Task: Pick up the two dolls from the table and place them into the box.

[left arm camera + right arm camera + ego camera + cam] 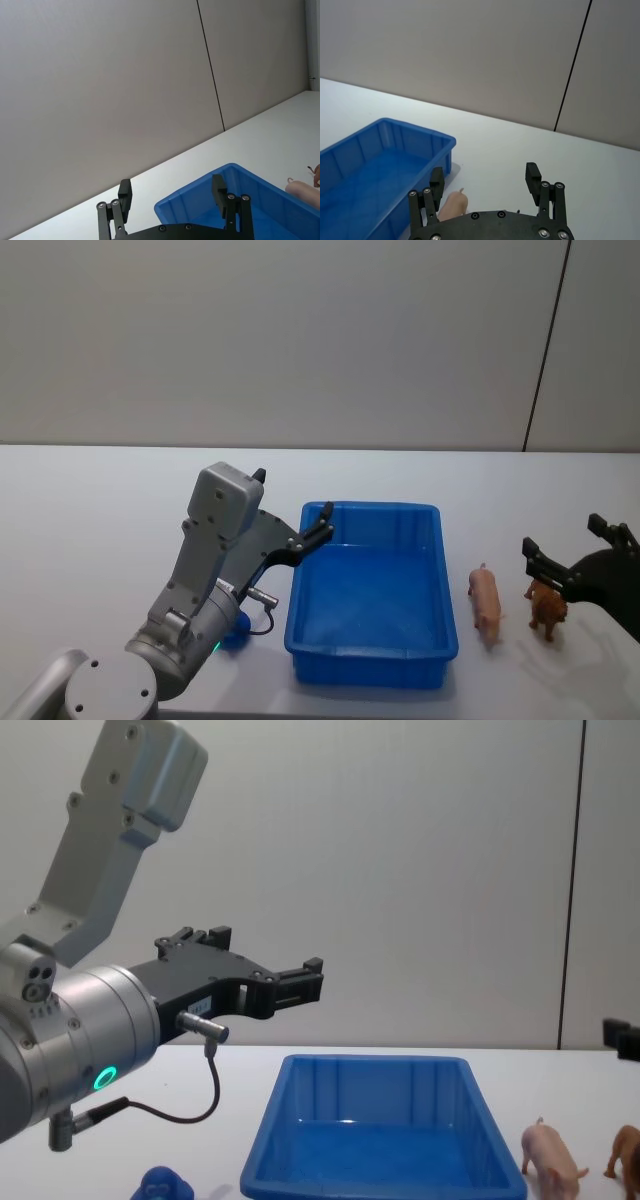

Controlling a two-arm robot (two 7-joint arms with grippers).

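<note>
The blue box (368, 660) stands empty in the middle of the white table (100, 500). Just right of it lies a pale pink pig doll (486, 602), with a brown four-legged doll (547, 610) standing beside it. My right gripper (562, 532) hovers open over the brown doll, and its wrist view shows the pig (454, 204) below the fingers (436, 180). Open and empty, my left gripper (292, 494) hangs above the box's left rim. A small blue figure (165, 1186) sits on the table left of the box, partly hidden behind the left arm in the head view.
A plain grey wall with a dark vertical seam (545, 350) runs behind the table. The left arm's bulky elbow (225, 505) rises left of the box. Bare tabletop lies to the far left and behind the box.
</note>
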